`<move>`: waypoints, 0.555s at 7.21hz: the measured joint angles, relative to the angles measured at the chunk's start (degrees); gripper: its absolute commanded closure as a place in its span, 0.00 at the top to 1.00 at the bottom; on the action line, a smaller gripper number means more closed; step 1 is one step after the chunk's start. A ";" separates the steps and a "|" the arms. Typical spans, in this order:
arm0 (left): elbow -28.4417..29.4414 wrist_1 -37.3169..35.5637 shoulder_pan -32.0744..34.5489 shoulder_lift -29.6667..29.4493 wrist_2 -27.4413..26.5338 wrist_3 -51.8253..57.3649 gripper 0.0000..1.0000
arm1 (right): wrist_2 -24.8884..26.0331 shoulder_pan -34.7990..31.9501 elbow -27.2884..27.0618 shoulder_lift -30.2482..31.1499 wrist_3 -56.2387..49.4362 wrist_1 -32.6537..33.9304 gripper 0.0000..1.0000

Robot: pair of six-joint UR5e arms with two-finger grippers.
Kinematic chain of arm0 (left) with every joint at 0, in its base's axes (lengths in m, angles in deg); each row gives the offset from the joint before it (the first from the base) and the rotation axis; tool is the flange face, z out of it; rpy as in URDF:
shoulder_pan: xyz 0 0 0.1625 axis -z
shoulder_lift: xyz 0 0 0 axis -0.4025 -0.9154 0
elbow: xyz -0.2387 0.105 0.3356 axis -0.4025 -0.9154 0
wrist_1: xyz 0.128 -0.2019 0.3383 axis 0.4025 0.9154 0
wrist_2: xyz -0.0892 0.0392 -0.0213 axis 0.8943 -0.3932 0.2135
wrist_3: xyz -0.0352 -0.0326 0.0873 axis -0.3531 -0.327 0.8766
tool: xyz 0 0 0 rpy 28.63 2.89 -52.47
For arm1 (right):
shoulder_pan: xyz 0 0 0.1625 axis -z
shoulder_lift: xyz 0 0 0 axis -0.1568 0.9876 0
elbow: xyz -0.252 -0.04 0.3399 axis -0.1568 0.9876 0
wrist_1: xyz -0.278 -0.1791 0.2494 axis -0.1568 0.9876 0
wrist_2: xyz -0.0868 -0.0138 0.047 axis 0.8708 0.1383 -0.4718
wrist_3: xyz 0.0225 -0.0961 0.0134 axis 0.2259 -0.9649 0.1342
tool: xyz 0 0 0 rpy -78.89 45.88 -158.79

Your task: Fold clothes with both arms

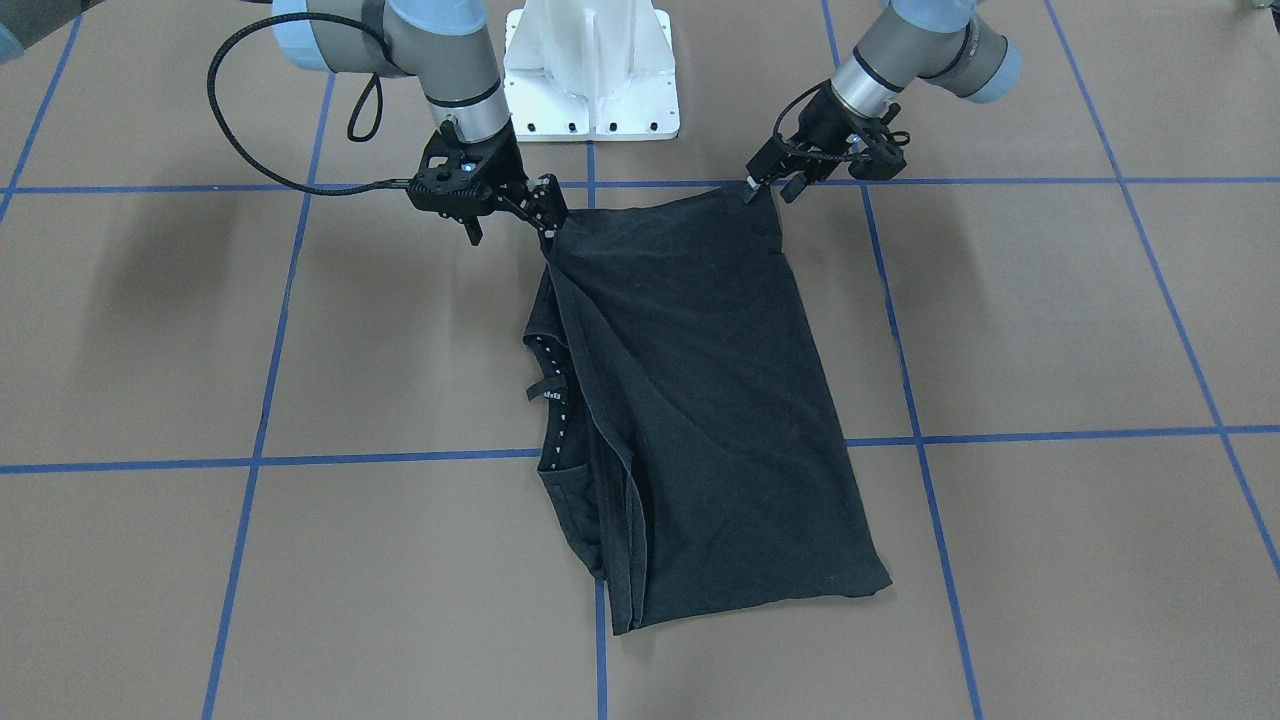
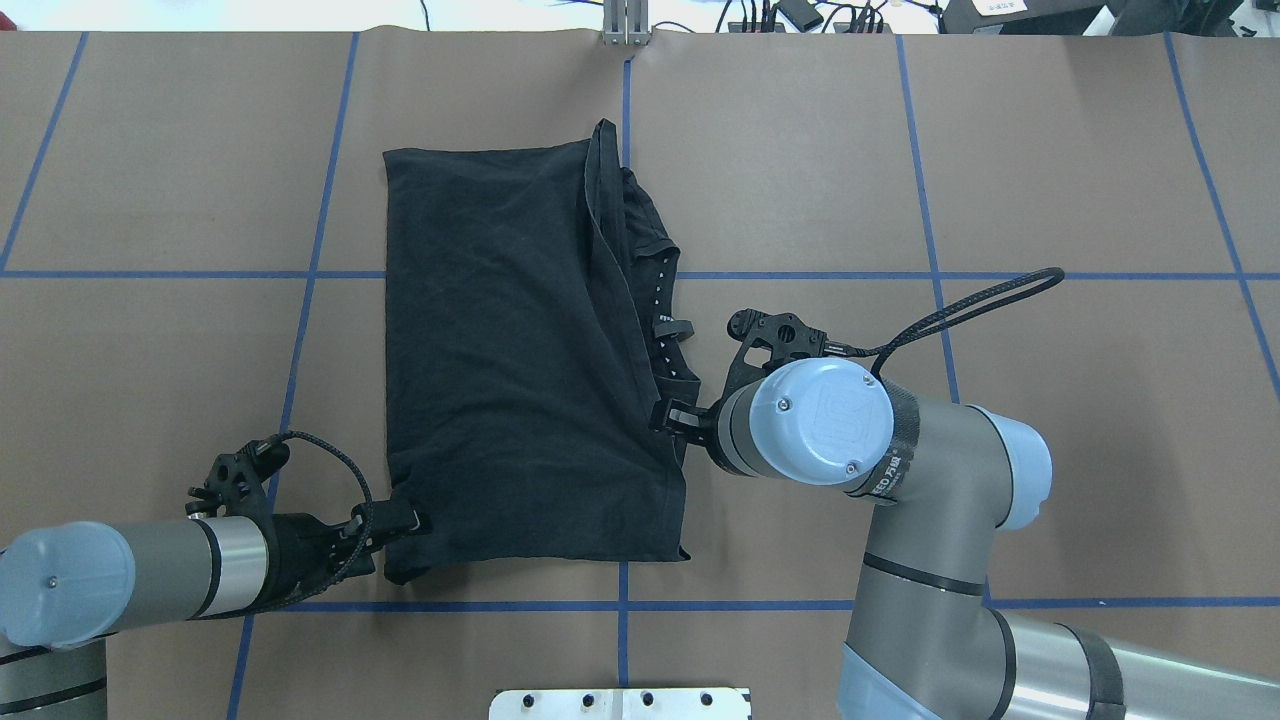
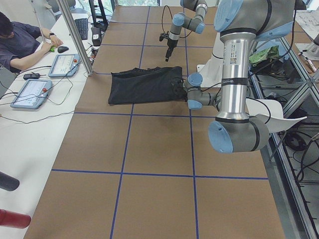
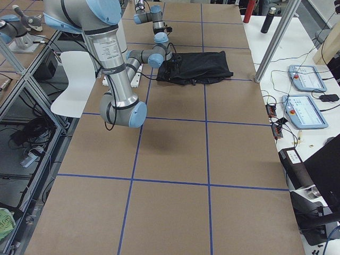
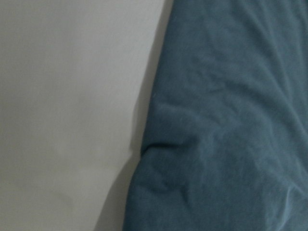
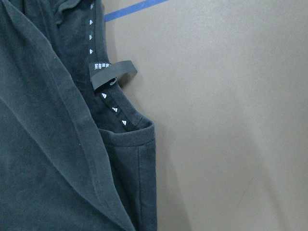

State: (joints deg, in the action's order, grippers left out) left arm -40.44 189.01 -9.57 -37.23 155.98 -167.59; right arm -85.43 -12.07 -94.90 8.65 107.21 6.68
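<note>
The black T-shirt (image 1: pixel 700 400) lies folded lengthwise on the brown table and also shows in the overhead view (image 2: pixel 500 350). Its chest graphic is hidden. The collar, with white triangle marks and a small loop label (image 6: pixel 111 73), lies along the edge on my right arm's side. My left gripper (image 1: pixel 765 188) is open just above the near corner of the shirt; it also shows in the overhead view (image 2: pixel 405 522). My right gripper (image 1: pixel 548 222) is open above the bunched near edge by the collar side (image 2: pixel 672 415). Neither wrist view shows any fingers.
The white pedestal base (image 1: pixel 590 70) stands between the arms at the table's near edge. Blue tape lines (image 1: pixel 590 455) grid the brown table. An operator (image 3: pixel 20 40), control tablets (image 4: pixel 305 77) and an aluminium post (image 3: pixel 75 35) are at the far side.
</note>
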 measured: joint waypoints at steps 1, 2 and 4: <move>0.08 -0.01 -0.42 -0.16 -0.57 -1.21 0.62 | 0.03 0.03 0.00 -0.03 0.08 0.00 1.00; 0.22 -0.07 -0.58 -0.20 -1.10 -1.70 0.52 | 0.04 0.06 0.01 -0.05 0.11 0.00 1.00; 0.45 -0.05 -0.81 -0.17 -1.48 -1.60 0.47 | 0.05 0.09 0.04 -0.06 0.13 0.00 1.00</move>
State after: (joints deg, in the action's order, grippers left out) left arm -39.99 188.97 -10.39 -37.40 154.50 -169.19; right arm -85.38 -11.99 -94.86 8.59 107.34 6.68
